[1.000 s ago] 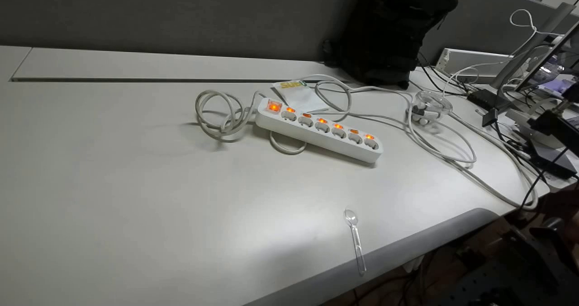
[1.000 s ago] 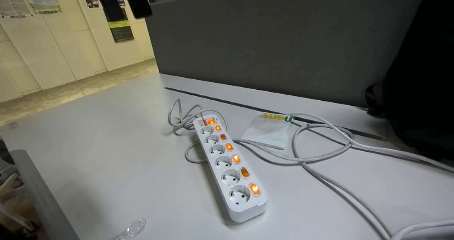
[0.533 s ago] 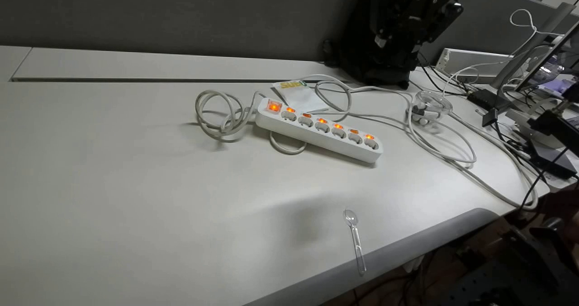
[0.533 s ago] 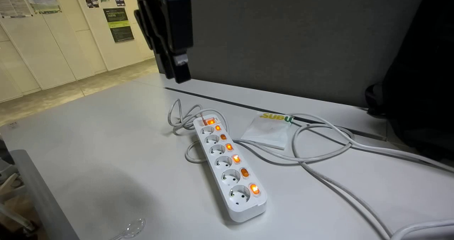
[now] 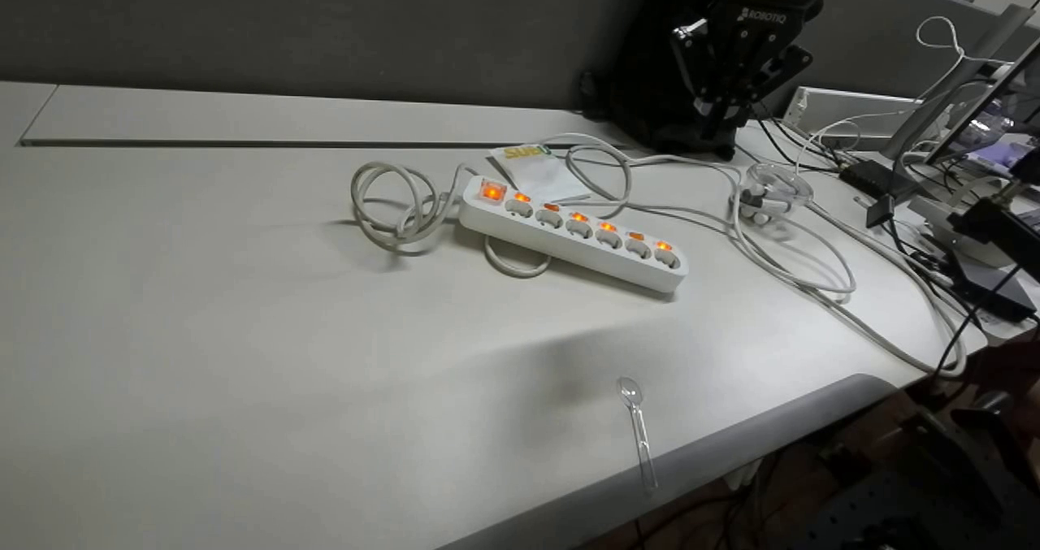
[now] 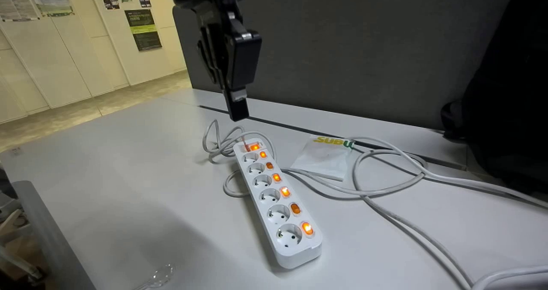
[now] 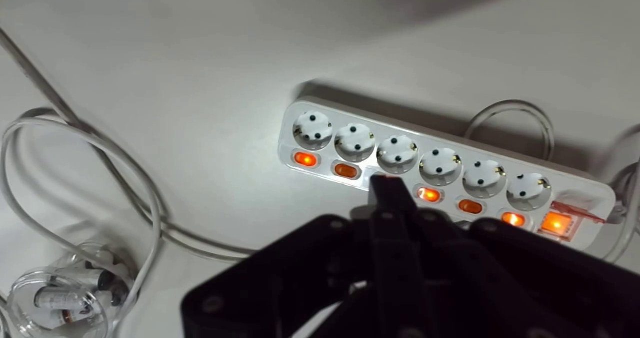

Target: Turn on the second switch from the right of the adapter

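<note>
Prob. approach step: my end effector closed, clear of adapter; next, align, press 2nd-from-right switch (unlit).

Clear spoon, white lettered packet on desk; black bag before partition.
</note>
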You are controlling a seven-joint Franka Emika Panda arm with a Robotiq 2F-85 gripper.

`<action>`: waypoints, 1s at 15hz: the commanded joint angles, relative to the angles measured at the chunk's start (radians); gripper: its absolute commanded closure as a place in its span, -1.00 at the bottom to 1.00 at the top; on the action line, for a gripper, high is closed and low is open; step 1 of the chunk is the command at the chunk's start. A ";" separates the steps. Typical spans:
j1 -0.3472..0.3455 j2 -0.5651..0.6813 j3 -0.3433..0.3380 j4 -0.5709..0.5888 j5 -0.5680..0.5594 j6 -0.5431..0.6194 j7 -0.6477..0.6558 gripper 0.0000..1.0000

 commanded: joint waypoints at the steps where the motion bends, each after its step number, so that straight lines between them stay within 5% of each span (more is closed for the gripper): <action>1: 0.015 0.000 -0.013 0.001 -0.001 -0.002 0.000 1.00; 15: 0.008 0.308 -0.125 0.132 0.020 0.228 0.103 1.00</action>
